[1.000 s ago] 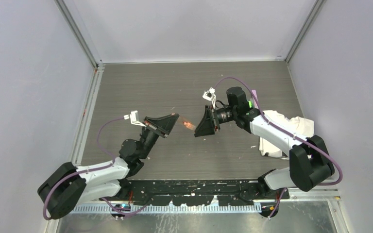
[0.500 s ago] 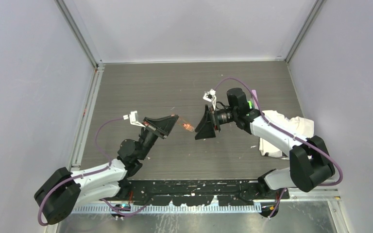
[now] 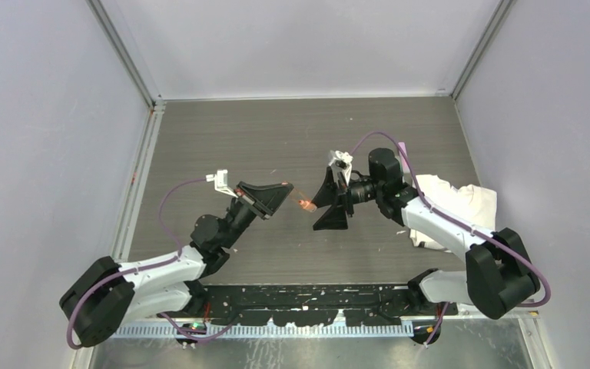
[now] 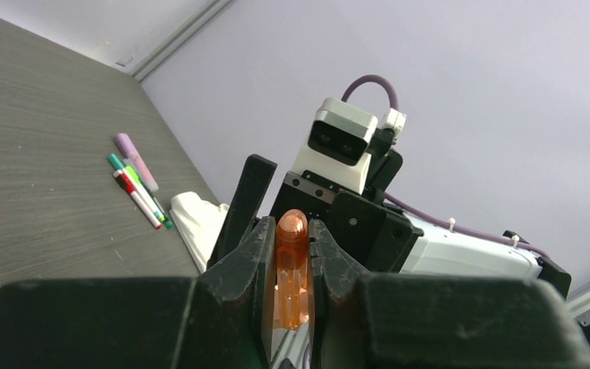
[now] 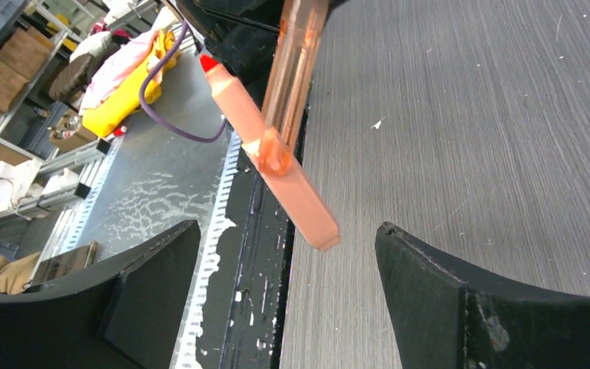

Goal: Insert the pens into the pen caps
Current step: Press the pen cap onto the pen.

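Note:
My left gripper [image 3: 286, 189] is shut on an orange pen cap [image 4: 292, 254], whose rounded end pokes out past the fingertips [image 4: 265, 231]. In the top view the cap's free end [image 3: 305, 204] hangs above the table between the two grippers. My right gripper [image 3: 316, 215] faces it, open wide. In the right wrist view the orange cap [image 5: 296, 192] reaches down between the two spread fingers [image 5: 430, 269] without touching either. Several pens [image 4: 137, 184] with pink-purple, green and red parts lie together on the table behind.
A crumpled white cloth [image 3: 461, 201] lies on the table's right side under the right arm, and shows beside the pens in the left wrist view [image 4: 196, 223]. Grey walls close in the table. A black rail [image 3: 307, 296] runs along the near edge.
The right gripper has opened wide, rotating and shifting slightly right. The left gripper, still shut on the cap, has moved a little to the right.

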`<state>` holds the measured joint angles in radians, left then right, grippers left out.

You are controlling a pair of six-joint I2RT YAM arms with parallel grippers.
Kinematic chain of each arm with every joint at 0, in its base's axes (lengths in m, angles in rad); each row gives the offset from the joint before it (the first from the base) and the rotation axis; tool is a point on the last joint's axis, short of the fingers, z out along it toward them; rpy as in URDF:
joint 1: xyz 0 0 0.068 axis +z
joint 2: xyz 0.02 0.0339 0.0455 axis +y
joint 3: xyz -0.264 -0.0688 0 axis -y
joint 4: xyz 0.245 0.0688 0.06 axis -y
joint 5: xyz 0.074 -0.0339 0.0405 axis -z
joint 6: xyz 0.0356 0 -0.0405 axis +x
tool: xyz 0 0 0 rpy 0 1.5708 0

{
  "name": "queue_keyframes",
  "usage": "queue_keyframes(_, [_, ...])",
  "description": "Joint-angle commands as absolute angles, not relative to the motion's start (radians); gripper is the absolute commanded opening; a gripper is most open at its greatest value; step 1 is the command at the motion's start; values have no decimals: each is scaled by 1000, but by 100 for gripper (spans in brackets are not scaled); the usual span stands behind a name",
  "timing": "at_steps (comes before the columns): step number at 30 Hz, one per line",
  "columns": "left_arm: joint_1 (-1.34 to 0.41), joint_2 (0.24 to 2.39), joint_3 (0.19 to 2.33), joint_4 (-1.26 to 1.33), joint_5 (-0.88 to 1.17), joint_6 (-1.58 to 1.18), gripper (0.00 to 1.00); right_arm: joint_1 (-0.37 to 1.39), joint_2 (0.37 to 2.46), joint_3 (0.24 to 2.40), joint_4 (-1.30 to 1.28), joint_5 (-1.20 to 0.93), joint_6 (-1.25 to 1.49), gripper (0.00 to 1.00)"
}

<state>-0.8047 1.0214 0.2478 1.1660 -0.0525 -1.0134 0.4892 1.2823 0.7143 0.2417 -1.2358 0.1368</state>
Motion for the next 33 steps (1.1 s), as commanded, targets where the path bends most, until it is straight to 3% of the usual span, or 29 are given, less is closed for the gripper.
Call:
queue_keyframes(1, [-801,1068,288,1259,-5,-1045,1,492,1235,690,424,-1280,206,89])
queue_keyframes(7, [-801,1134,293,1326,-5,-1060,1,495,1219,671,528,-1290,290,83])
queue_keyframes(12, [-801,1139,291,1338,-21,-1058,1,496,1231,682,518,-1300,295,68])
queue_keyframes(25, [-799,1056,255,1286,-76,-1038,1,496,1236,704,454,-1271,279,46])
queue_keyframes(33, [-799,1048,252,1268,-80,-1029,1,495,1228,713,439,-1254,292,45])
